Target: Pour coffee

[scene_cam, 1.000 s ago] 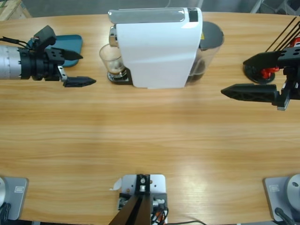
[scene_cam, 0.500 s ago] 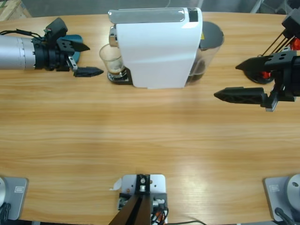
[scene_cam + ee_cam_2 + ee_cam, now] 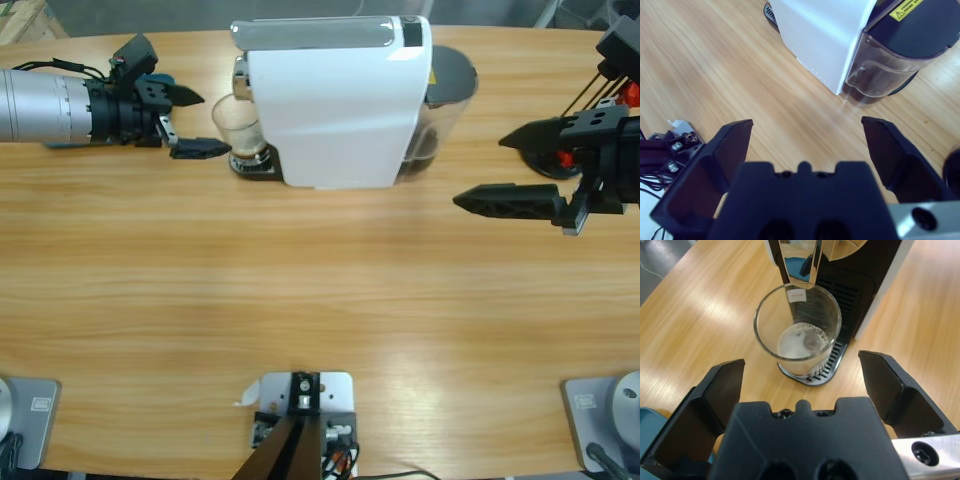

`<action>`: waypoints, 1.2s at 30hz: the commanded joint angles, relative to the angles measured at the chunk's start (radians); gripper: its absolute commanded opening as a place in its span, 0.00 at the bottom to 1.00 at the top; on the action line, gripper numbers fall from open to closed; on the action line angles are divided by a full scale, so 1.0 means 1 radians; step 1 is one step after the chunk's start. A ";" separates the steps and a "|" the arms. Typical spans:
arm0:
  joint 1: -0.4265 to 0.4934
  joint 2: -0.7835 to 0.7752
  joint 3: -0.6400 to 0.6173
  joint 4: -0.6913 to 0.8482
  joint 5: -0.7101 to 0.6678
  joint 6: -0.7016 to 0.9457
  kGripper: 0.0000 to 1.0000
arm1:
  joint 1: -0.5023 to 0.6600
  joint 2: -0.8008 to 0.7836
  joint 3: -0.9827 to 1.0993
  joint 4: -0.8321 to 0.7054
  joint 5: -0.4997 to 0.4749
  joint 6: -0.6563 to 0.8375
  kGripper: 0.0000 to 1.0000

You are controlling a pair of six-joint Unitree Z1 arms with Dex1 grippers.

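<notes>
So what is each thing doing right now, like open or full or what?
Glass: upright under the spout, on the drip tray.
Coffee: only a little, foamy, at the bottom of the glass.
Coffee machine: upright on the table, nothing pouring.
Left gripper: open, facing the glass, not touching it.
Right gripper: open, holding nothing.

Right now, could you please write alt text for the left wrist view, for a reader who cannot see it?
A clear glass holding a little coffee with pale foam stands on the drip tray under the machine's spout. The left gripper faces it with open jaws, not touching it, above a wooden table.
</notes>
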 commanded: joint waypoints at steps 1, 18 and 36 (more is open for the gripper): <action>0.004 0.081 -0.009 -0.055 -0.021 0.002 1.00 | -0.006 0.037 0.007 -0.009 0.030 0.012 1.00; -0.010 0.126 -0.017 -0.108 -0.095 0.002 1.00 | -0.006 0.050 0.005 -0.009 0.041 0.013 1.00; -0.027 0.172 -0.040 -0.126 -0.096 0.009 1.00 | -0.006 0.063 0.005 -0.013 0.054 0.012 1.00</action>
